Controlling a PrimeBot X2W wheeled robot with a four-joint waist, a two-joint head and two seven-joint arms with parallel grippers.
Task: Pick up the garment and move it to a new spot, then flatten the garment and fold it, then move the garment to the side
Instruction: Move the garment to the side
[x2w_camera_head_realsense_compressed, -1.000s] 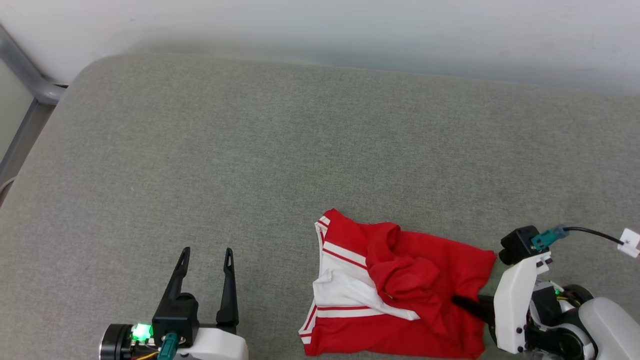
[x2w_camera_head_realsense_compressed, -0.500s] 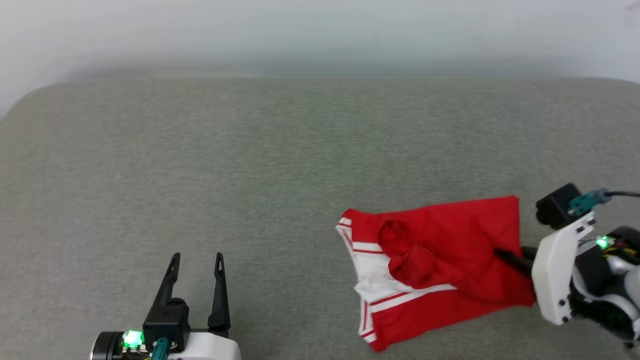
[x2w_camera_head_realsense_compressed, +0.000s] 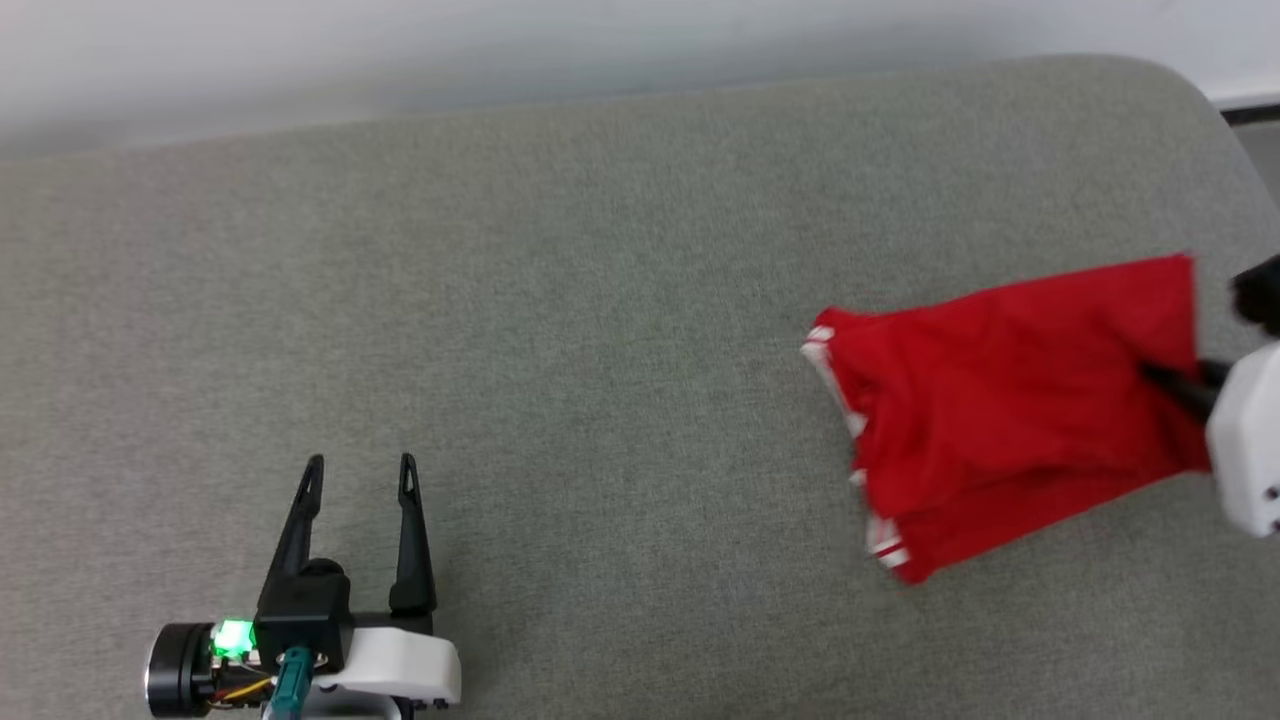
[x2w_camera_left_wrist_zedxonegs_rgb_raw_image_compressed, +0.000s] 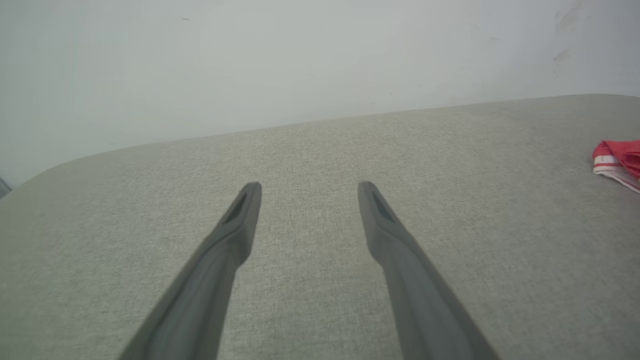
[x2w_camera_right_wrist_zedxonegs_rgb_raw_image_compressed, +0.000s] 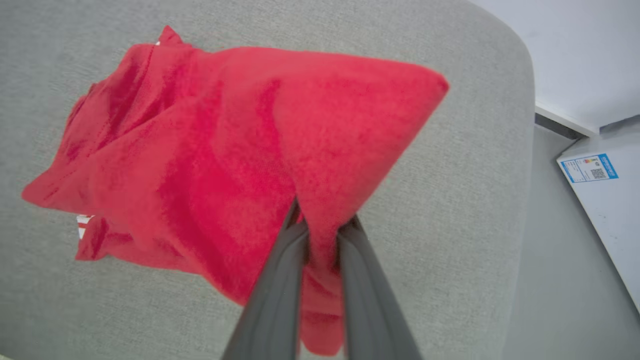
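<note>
At the lower left of the head view, the left gripper (x2w_camera_head_realsense_compressed: 361, 462) hovers over the grey cushion (x2w_camera_head_realsense_compressed: 600, 300). Its two dark fingers (x2w_camera_left_wrist_zedxonegs_rgb_raw_image_compressed: 225, 250) are spread wide apart with nothing between them. A green light glows on the wrist behind them. In the left wrist view, bare fabric lies between and beyond the fingers.

Further up, at the right edge of the head view, the right gripper (x2w_camera_head_realsense_compressed: 1160, 375) reaches in from the right. Its fingers are pinched together on the garment (x2w_camera_head_realsense_compressed: 1010, 400). The right wrist view shows the grip closely: the two fingers rise from the bottom centre and clamp a fold of red cloth near one corner of the garment. The rest of the cloth spreads away toward the upper left of that frame.

In the head view, the garment is a bunched, loosely doubled red shape in the right middle of the frame, well apart from the left gripper. White trim (x2w_camera_head_realsense_compressed: 880, 545) with red stripes shows along its left and lower-left edges. Whether the cloth rests on the cushion or hangs just above it cannot be told.

Beyond the garment, the cushion curves to a rounded corner at the upper right. Behind it stands a pale wall (x2w_camera_head_realsense_compressed: 400, 50). In the right wrist view, a grey floor (x2w_camera_right_wrist_zedxonegs_rgb_raw_image_compressed: 550, 240) lies past the cushion's edge, with a white panel (x2w_camera_right_wrist_zedxonegs_rgb_raw_image_compressed: 615, 220) bearing a blue label (x2w_camera_right_wrist_zedxonegs_rgb_raw_image_compressed: 589, 168).
</note>
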